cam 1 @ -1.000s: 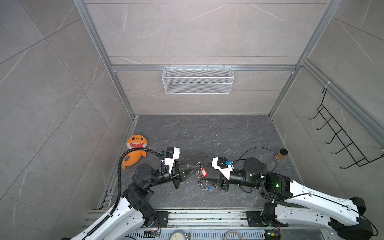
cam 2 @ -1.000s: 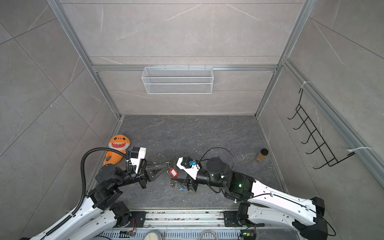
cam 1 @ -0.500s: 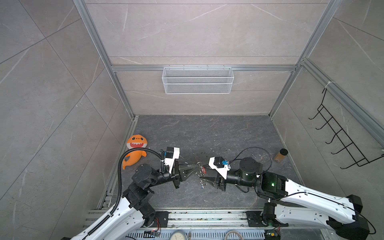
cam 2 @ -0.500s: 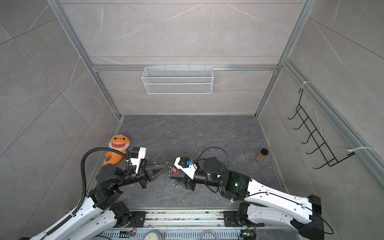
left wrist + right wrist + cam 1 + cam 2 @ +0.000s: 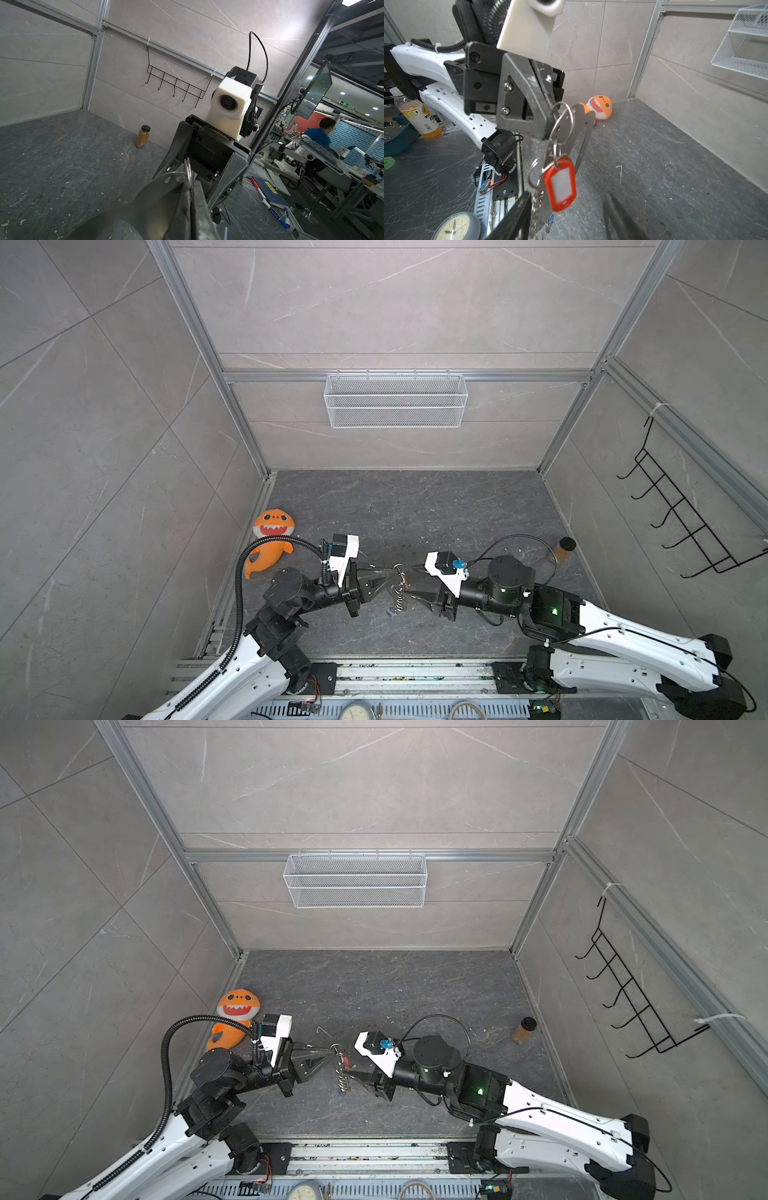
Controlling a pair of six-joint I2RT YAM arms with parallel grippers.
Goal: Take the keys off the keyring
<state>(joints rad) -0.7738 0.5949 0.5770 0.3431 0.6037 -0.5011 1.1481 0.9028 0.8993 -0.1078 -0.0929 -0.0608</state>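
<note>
1. In both top views the left gripper (image 5: 392, 573) (image 5: 332, 1051) pinches the keyring (image 5: 400, 587) (image 5: 341, 1075), which hangs above the middle of the worktop's (image 5: 415, 510) front half. The right gripper (image 5: 412, 580) is half open.
2. Left wrist: the fingers (image 5: 200, 199) are pressed together on the top ring.
3. Right wrist: the red-tagged key (image 5: 560, 185) dangles between parted fingers (image 5: 512, 218).

I count one keyring (image 5: 581, 118), one red-tagged key (image 5: 560, 185), one blue-tagged key (image 5: 389, 612), one plush shark (image 5: 272, 526), one jar (image 5: 563, 551), one basket (image 5: 395, 416).

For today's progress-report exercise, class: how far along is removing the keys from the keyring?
Done: nothing is off. In hand: the left gripper, shut, holds the keyring aloft; the right gripper is open beside it, gripping nothing. Left: freeing the red-tagged key and blue-tagged key, both hanging from it.
</note>
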